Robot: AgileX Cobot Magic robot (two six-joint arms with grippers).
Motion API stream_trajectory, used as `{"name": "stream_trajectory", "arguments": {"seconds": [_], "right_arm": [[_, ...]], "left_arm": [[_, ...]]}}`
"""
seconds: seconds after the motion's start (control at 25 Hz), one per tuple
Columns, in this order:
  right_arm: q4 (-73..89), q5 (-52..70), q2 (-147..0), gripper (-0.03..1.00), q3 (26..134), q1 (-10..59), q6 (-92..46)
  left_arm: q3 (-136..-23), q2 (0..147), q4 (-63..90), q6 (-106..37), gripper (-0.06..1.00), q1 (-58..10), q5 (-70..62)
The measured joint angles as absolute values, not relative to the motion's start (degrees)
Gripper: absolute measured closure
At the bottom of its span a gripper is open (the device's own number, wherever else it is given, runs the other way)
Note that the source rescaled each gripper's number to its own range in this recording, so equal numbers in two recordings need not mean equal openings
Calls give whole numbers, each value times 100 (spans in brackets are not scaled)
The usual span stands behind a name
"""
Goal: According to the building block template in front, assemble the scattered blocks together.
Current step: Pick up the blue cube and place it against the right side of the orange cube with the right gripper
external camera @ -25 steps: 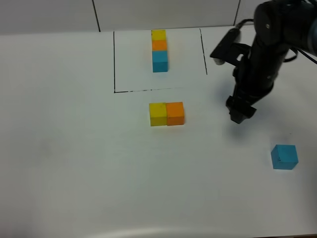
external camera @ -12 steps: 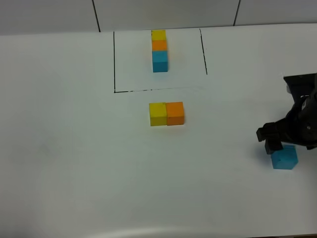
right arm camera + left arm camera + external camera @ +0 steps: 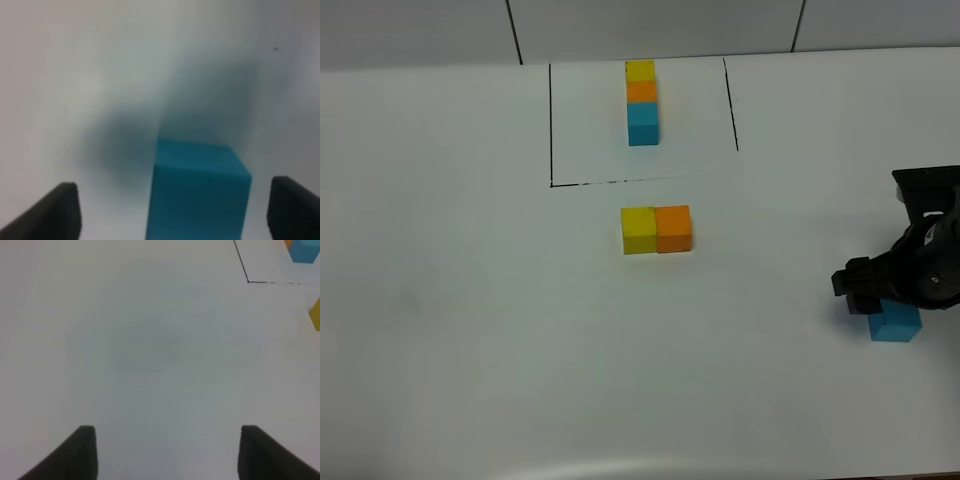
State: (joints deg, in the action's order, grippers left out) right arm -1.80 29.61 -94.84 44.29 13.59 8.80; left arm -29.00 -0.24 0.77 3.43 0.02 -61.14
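Matte white table (image 3: 470, 330); pale panelled wall (image 3: 420, 30)

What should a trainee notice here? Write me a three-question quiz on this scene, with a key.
1. True or false: the yellow block and the orange block touch side by side.
2. Which loose cube sits between the open right fingers? A. yellow B. orange C. the teal-blue block
3. Fill in: in the template row, the middle cube is ____.

Key: 1 true; 2 C; 3 orange.
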Motion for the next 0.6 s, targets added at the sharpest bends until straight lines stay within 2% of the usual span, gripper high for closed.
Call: {"name": "stream_trajectory", "arguments": {"seconds": [0.28, 0.36, 0.44, 0.52, 0.56, 0.6], "right_arm": [[-189, 2975, -9878, 46, 4404, 1333, 880], [-189, 3074, -9924, 49, 4393, 1321, 880], [-196, 3186, -9924, 62, 4393, 1309, 880], [-196, 3247, -9924, 82, 4393, 1307, 880], [-196, 3262, -9924, 96, 4393, 1307, 880], [-207, 3266, -9924, 95, 4393, 1307, 880]], "left_arm": [[-2900, -24, 77, 343, 59, 2, -6114], [-2900, -24, 77, 343, 59, 2, -6114], [-2900, -24, 77, 343, 59, 2, -6114], [-2900, -24, 77, 343, 59, 2, -6114], [-2900, -24, 77, 343, 59, 2, -6114], [-2900, -24, 77, 343, 59, 2, -6114]]}}
